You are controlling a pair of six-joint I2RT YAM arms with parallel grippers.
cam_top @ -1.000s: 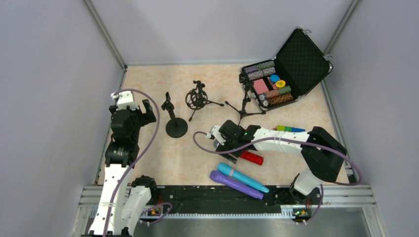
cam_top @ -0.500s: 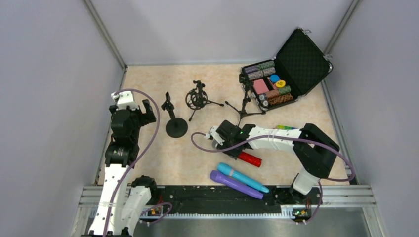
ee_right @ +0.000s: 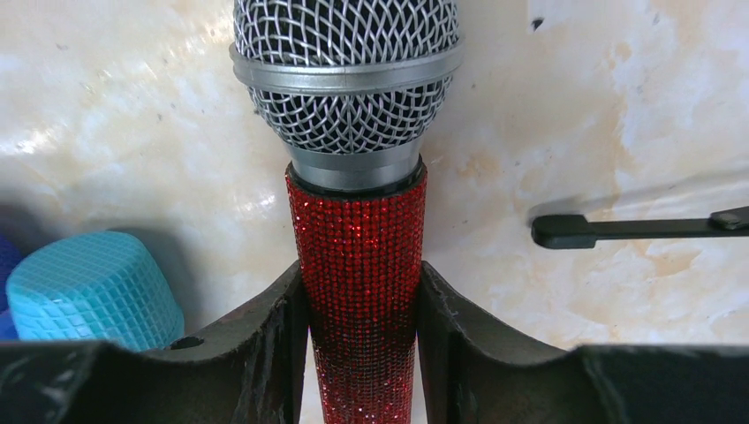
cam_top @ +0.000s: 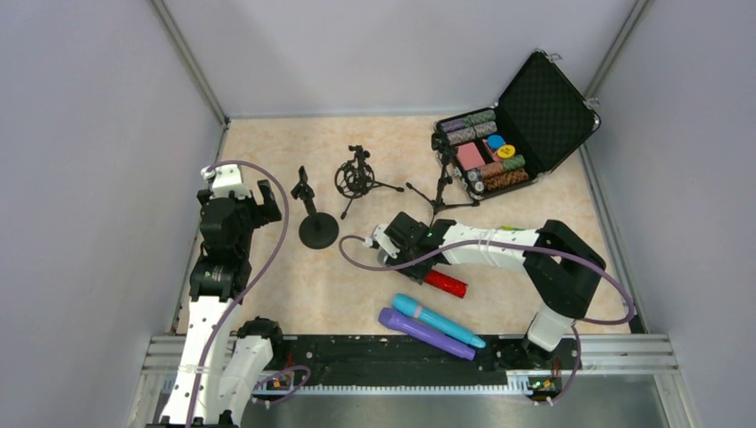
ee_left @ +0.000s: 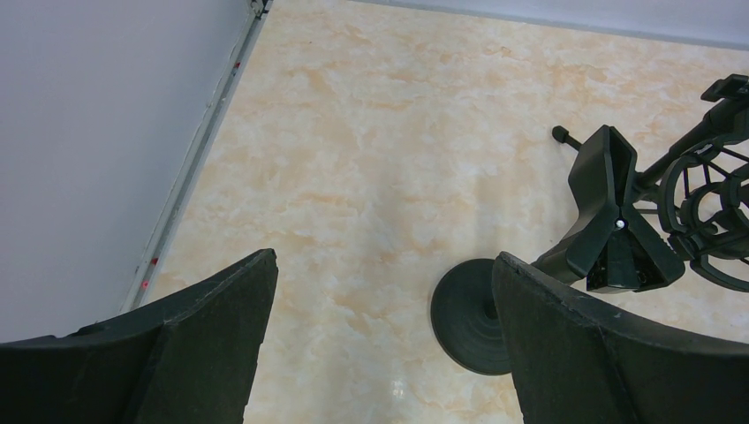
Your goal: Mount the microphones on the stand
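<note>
The glittery red microphone (ee_right: 358, 256) with a silver mesh head sits between the fingers of my right gripper (ee_right: 360, 291), which is shut on its handle. From above, the red microphone (cam_top: 444, 284) pokes out in front of the right gripper (cam_top: 412, 259), low over the table. The light blue microphone (cam_top: 439, 320) and the purple microphone (cam_top: 425, 333) lie side by side near the front edge. The round-base stand (cam_top: 316, 227) with its clip (ee_left: 609, 203) stands just right of my open, empty left gripper (ee_left: 380, 291).
A shock-mount tripod (cam_top: 357, 178) and a taller tripod stand (cam_top: 439, 192) stand behind the right gripper; one tripod leg (ee_right: 636, 228) lies close to the red microphone's head. An open case of poker chips (cam_top: 517, 134) sits back right. A multicoloured block train (cam_top: 524, 232) lies by the right arm.
My right gripper has shut on the red microphone's handle and shifted slightly left with it. The left arm has not moved.
</note>
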